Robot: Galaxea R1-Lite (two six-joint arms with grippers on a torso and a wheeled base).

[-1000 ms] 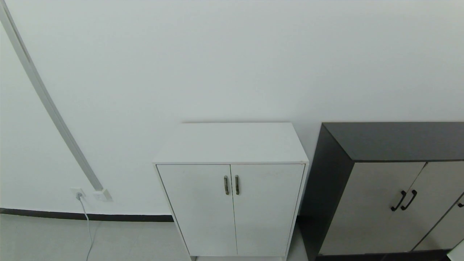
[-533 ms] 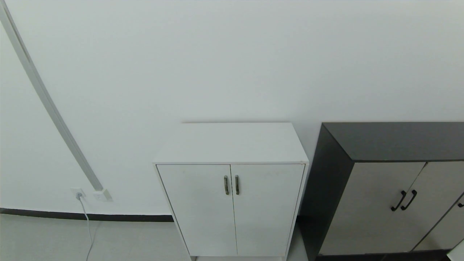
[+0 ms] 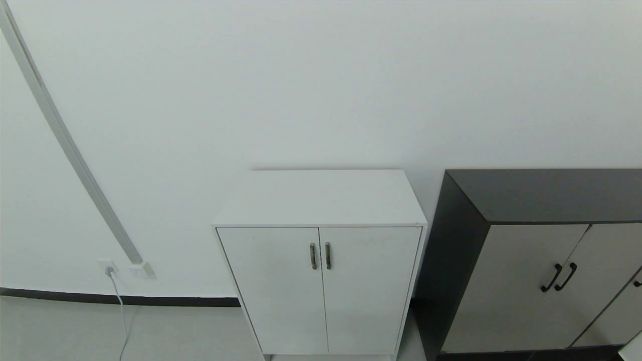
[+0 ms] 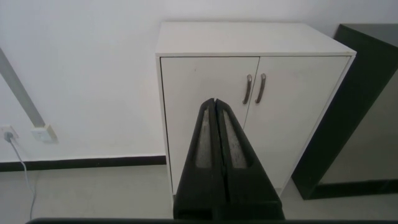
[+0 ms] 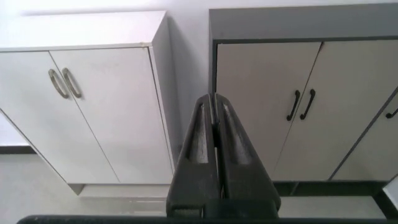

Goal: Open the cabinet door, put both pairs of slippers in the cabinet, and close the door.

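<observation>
A small white cabinet (image 3: 321, 281) stands against the wall with both doors closed; two metal handles (image 3: 320, 255) sit side by side at the centre seam. The left wrist view shows the white cabinet (image 4: 249, 118) and its handles (image 4: 254, 89) some way ahead of my left gripper (image 4: 215, 101), whose fingers are pressed together with nothing between them. In the right wrist view my right gripper (image 5: 214, 97) is shut and empty too, held back from the gap between the white cabinet (image 5: 93, 106) and a dark one.
A larger dark cabinet (image 3: 541, 260) with grey doors and black handles (image 3: 558, 277) stands right of the white one. A wall socket with a plugged-in cable (image 3: 120, 311) and a slanted conduit (image 3: 65, 140) are at left. Bare grey floor (image 3: 65, 331) lies left of the white cabinet.
</observation>
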